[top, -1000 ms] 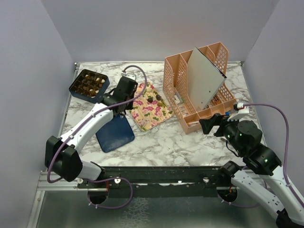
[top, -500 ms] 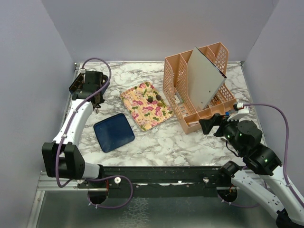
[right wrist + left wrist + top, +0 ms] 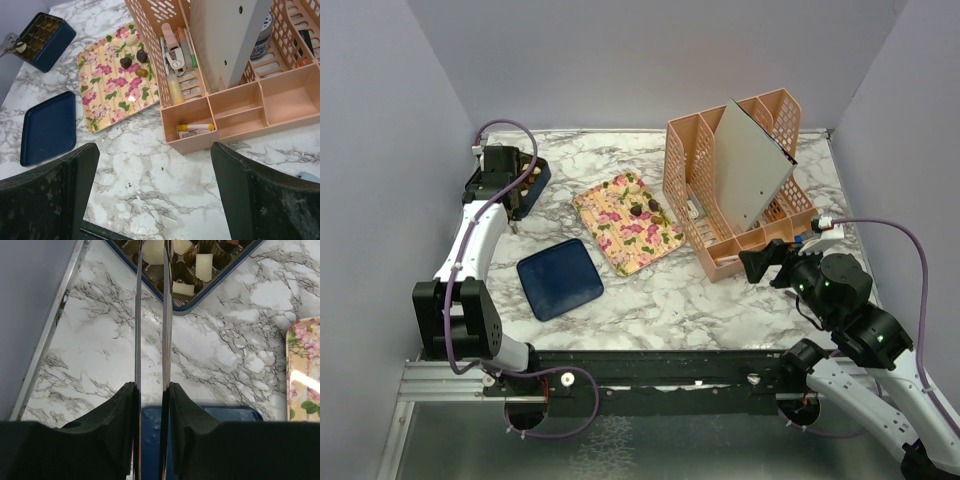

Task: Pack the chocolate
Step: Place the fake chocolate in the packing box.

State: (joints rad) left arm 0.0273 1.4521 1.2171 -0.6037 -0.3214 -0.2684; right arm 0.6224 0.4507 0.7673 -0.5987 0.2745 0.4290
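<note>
Upper left of frame: left gripper over dark blue box, long metal blades narrow; cream piece shows between tips, cannot tell if gripped. Dark and cream chocolate fills box cells. Few loose pieces on floral tray, centre. Blue lid lower left of tray. Right gripper spread wide, empty, near peach desk organizer

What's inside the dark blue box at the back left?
Chocolates, dark brown and cream, in the gridded cells of the blue box. The left tool, partly open over the box, hides other cells, so how full it is remains unclear.
</note>
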